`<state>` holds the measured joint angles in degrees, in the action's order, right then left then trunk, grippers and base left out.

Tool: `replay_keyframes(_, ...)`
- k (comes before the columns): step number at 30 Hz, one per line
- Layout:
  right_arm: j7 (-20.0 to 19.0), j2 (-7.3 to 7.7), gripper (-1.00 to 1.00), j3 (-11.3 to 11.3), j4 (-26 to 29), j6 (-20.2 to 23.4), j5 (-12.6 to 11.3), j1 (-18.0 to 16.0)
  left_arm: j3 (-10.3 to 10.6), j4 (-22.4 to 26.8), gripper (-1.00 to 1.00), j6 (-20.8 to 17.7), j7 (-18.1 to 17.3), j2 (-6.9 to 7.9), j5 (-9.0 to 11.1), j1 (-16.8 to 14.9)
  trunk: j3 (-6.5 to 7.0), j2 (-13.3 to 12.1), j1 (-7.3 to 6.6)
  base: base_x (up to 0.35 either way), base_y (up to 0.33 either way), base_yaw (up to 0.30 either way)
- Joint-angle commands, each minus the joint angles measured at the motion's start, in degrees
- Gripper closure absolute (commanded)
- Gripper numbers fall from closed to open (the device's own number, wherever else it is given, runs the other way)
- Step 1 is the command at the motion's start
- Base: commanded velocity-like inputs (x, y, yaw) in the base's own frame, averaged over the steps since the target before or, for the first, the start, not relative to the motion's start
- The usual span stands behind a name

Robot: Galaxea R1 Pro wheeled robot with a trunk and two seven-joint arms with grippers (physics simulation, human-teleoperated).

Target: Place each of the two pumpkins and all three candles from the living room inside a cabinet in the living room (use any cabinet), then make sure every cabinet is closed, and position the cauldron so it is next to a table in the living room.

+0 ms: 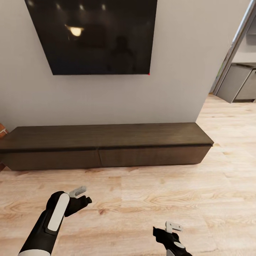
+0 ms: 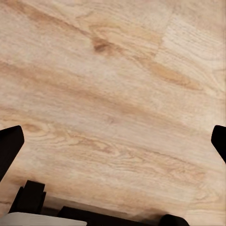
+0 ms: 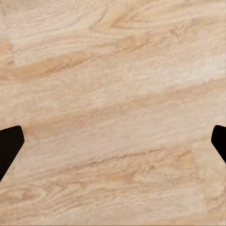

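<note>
The cabinet (image 1: pixel 106 145), a long low dark brown unit, stands against the wall ahead with both drawer fronts shut. My left gripper (image 1: pixel 81 196) hovers open over the wood floor in front of it, nothing between its fingers. My right gripper (image 1: pixel 170 229) is lower right, also open and empty. In the left wrist view the gripper (image 2: pixel 115 141) has its dark fingertips (image 2: pixel 9 146) spread wide over bare floor. The right wrist view shows the same for that gripper (image 3: pixel 115 141). Pumpkins, candles and cauldron are out of view.
A large black TV screen (image 1: pixel 94 35) hangs on the pale wall above the cabinet. Grey kitchen cabinets (image 1: pixel 236 83) show through the opening at the right. A reddish object (image 1: pixel 2 129) peeks in at the left edge. Wood floor (image 1: pixel 142 202) stretches between me and the cabinet.
</note>
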<state>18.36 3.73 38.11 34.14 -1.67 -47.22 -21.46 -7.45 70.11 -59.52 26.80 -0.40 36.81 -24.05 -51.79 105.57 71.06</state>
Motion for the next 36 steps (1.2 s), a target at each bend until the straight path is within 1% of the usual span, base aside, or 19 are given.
replay_keyframes(1,-1.64,0.51,-1.00,-0.01,0.16,-0.50,-0.63,-0.03,-0.17,0.06,-1.00,-0.23,0.54,-0.07,0.61,-0.04,-0.23,0.44,0.22,0.000,0.000,0.000)
replay_keyframes(3,-5.84,1.54,-1.00,-2.27,0.54,-0.69,-1.53,-0.04,-0.24,0.06,-1.00,-0.32,0.54,-0.07,0.63,-0.04,-0.59,1.24,0.66,0.000,0.000,0.000)
replay_keyframes(6,-12.15,2.60,-1.00,-8.13,0.70,-0.37,-4.73,-0.01,-0.27,-0.35,-1.00,-0.40,0.54,-0.08,0.61,-0.04,-1.13,2.44,1.32,0.000,0.000,0.000)
replay_keyframes(9,-13.98,2.08,-1.00,-11.84,0.76,-0.16,-6.06,-0.03,-0.24,-0.69,-1.00,-0.42,0.54,-0.23,0.58,-0.04,-1.67,3.65,1.98,0.000,0.000,0.000)
replay_keyframes(12,-13.59,1.93,-1.00,-14.34,1.07,-0.13,-7.12,-0.05,0.02,-0.81,-1.00,-0.42,0.54,-0.71,0.59,-0.04,-2.21,4.85,2.64,0.000,0.000,0.000)
replay_keyframes(13,-13.53,2.06,-1.00,-16.03,1.08,-0.16,-7.87,-0.07,0.07,-0.83,-1.00,-0.42,0.54,-0.87,0.61,-0.04,-2.39,5.25,2.86,0.000,0.000,0.000)
replay_keyframes(14,-13.56,2.21,-1.00,-18.51,1.12,-0.14,-8.88,-0.10,0.10,-0.84,-1.00,-0.42,0.54,-0.98,0.62,-0.04,-2.57,5.65,3.08,0.000,0.000,0.000)
replay_keyframes(15,-13.70,2.40,-1.00,-22.64,1.23,0.03,-10.07,-0.19,0.13,-0.84,-1.00,-0.42,0.54,-1.03,0.62,-0.04,-2.75,6.05,3.30,0.000,0.000,0.000)
replay_keyframes(16,-13.98,2.49,-1.00,-24.98,1.28,0.51,-10.49,-0.26,0.14,-0.85,-1.00,-0.42,0.54,-1.07,0.63,-0.04,-2.92,6.45,3.51,0.000,0.000,0.000)
replay_keyframes(17,-14.76,2.58,-1.00,-26.88,1.31,1.56,-10.79,-0.38,0.14,-0.85,-1.00,-0.42,0.54,-1.11,0.63,-0.04,-3.10,6.86,3.73,0.000,0.000,0.000)
replay_keyframes(18,-15.98,2.65,-1.00,-28.11,1.35,2.60,-10.98,-0.48,0.15,-0.85,-1.00,-0.42,0.54,-1.12,0.63,-0.04,-3.28,7.26,3.95,0.000,0.000,0.000)
replay_keyframes(19,-19.02,2.71,-1.00,-29.17,1.47,3.69,-11.11,-0.58,0.15,-0.85,-1.00,-0.42,0.54,-1.15,0.63,-0.04,-3.46,7.66,4.17,0.000,0.000,0.000)
replay_keyframes(24,-27.30,2.69,-1.00,-30.17,1.61,4.81,-11.15,-0.63,0.09,-1.00,-1.00,-0.42,0.54,-1.12,0.63,-0.04,-4.36,9.66,5.27,0.000,0.000,0.000)
replay_keyframes(28,-28.76,2.65,-1.00,-30.27,1.63,4.92,-11.36,-0.60,0.07,-1.02,-1.00,-0.42,0.53,-1.17,0.76,-0.04,-5.08,11.27,6.15,0.000,0.000,0.000)
replay_keyframes(30,-28.98,2.58,-1.00,-30.31,1.63,4.74,-11.39,-0.57,0.13,-0.87,-1.00,-0.48,0.53,-1.06,1.89,-0.04,-5.44,12.07,6.59,0.000,0.000,0.000)
replay_keyframes(31,-29.04,2.47,-1.00,-30.35,1.63,4.62,-11.40,-0.56,0.32,-0.41,-1.00,-0.48,0.54,-0.90,3.89,-0.04,-5.62,12.47,6.81,0.000,0.000,0.000)
replay_keyframes(32,-29.06,2.46,-1.00,-30.35,1.65,4.61,-11.40,-0.55,0.39,-0.18,-1.00,-0.48,0.54,-0.83,4.80,-0.04,-5.80,12.87,7.03,0.000,0.000,0.000)
replay_keyframes(34,-29.14,2.49,-1.00,-30.37,1.69,4.57,-11.43,-0.54,0.93,1.12,-1.00,-0.48,0.54,-0.39,9.08,0.02,-6.16,13.67,7.47,0.000,0.000,0.000)
replay_keyframes(36,-29.17,2.47,-1.00,-30.37,1.72,4.54,-11.42,-0.55,1.72,2.97,-1.00,-0.48,0.54,0.99,14.05,0.30,-6.52,14.48,7.91,0.000,0.000,0.000)
